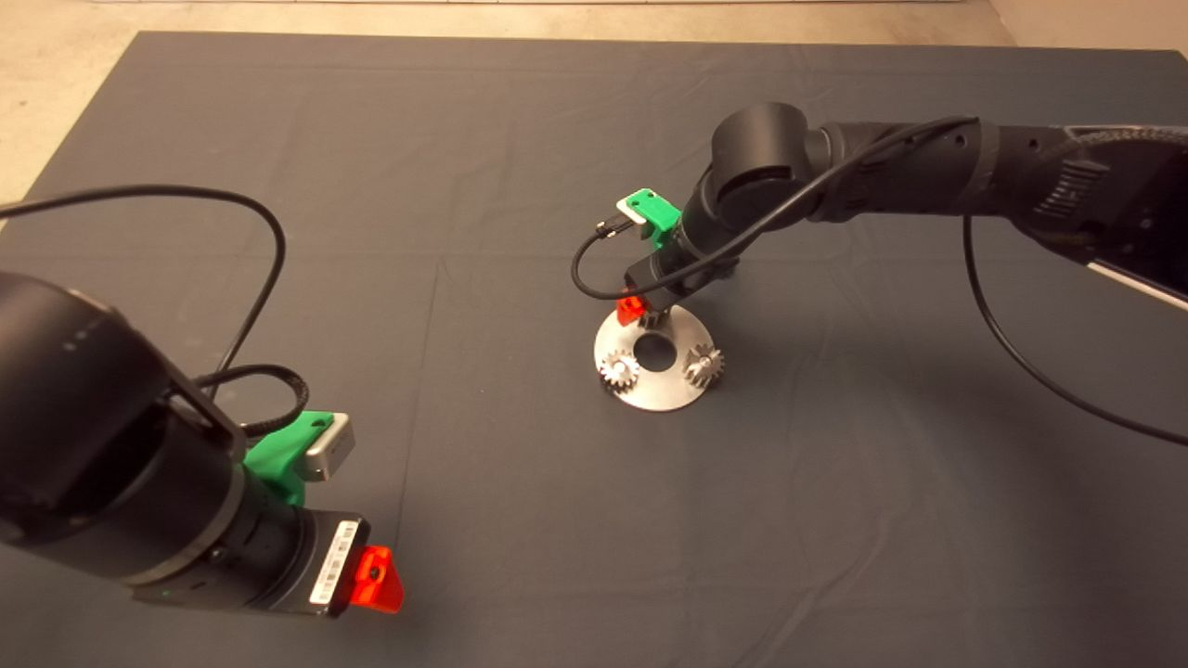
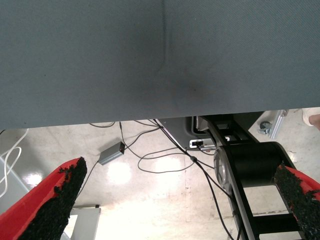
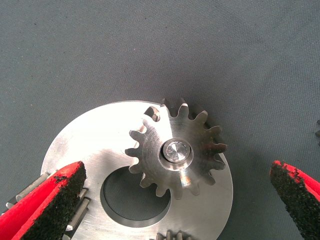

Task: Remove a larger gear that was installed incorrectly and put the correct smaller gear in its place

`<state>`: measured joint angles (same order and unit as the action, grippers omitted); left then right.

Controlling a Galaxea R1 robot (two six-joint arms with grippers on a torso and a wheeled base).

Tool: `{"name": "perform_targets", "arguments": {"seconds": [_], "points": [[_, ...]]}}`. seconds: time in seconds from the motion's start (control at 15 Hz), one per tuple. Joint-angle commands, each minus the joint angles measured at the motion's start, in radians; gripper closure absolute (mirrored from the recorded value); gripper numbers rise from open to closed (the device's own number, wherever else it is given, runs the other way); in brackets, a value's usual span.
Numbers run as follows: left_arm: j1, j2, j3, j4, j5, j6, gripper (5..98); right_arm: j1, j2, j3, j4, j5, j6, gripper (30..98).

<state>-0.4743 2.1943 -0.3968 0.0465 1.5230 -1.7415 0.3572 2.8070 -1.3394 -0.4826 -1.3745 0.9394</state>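
My left gripper waits parked, fingers spread, well apart from the work. My right gripper hangs over the round plate, fingers spread. The larger gear sits on its pin between the 2 fingers, axis upright.

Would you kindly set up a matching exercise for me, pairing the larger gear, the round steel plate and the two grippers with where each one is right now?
Things:
1. larger gear
2. round steel plate
3. right gripper
4. left gripper

Places:
A. open at the lower left of the head view, far from the gears
B. lies flat on the mat, with a large centre hole
C. sits on a pin on the plate
D. open above the plate, one finger on either side of a gear

Pairs: 1-C, 2-B, 3-D, 4-A
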Motion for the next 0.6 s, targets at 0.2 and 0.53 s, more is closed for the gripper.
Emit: {"name": "perform_targets", "arguments": {"seconds": [0.2, 0.53], "points": [[-0.007, 0.0, 0.006, -0.008, 0.003, 0.002, 6.1, 0.014, 0.004, 0.0, -0.036, 0.003, -0.005, 33.0], [-0.007, 0.002, 0.007, -0.008, 0.002, 0.002, 6.1, 0.001, 0.004, 0.0, -0.057, 0.003, -0.005, 38.3]]}}
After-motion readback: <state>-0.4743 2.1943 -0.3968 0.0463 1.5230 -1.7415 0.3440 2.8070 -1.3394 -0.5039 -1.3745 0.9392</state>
